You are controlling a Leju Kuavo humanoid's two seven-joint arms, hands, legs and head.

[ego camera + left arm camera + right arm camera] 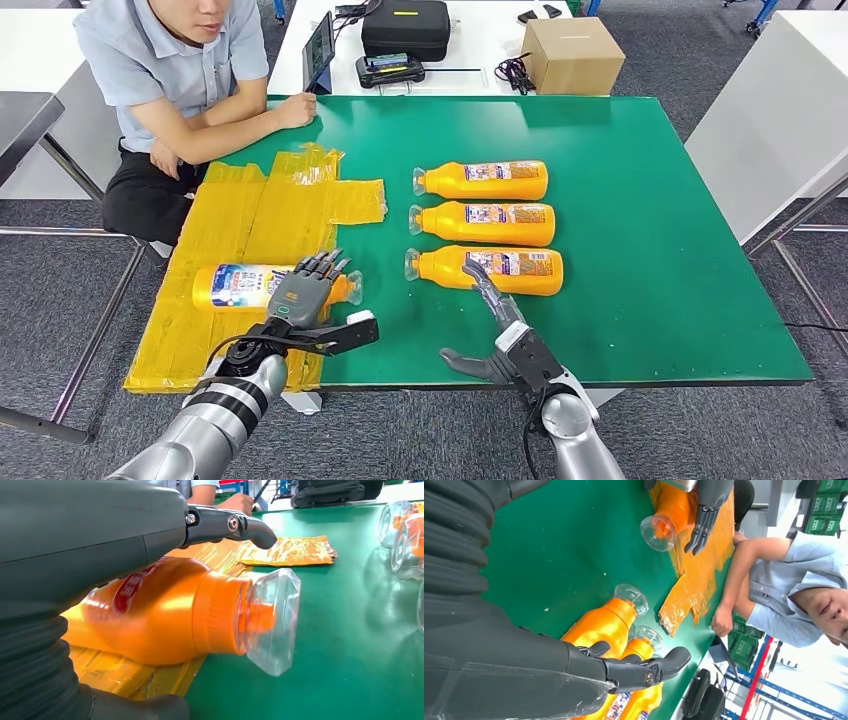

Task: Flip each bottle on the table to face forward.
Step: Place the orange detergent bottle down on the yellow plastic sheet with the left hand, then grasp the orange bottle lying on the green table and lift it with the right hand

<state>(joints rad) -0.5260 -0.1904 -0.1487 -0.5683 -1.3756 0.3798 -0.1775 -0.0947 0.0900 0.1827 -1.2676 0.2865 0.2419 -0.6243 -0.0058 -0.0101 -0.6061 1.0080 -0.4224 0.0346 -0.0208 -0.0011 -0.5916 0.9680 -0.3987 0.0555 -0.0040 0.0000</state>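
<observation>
One orange bottle lies on its side on the yellow sheet, its clear cap pointing right. My left hand hovers over its neck end with straight fingers above the bottle and the thumb spread toward the table's front edge; it grips nothing. Three more orange bottles lie in a column on the green mat, caps to the left. My right hand is open, one finger reaching to the nearest bottle's front side.
A person sits at the far left corner with a forearm on the green table. Behind it, a white table holds a tablet, a black case and a cardboard box.
</observation>
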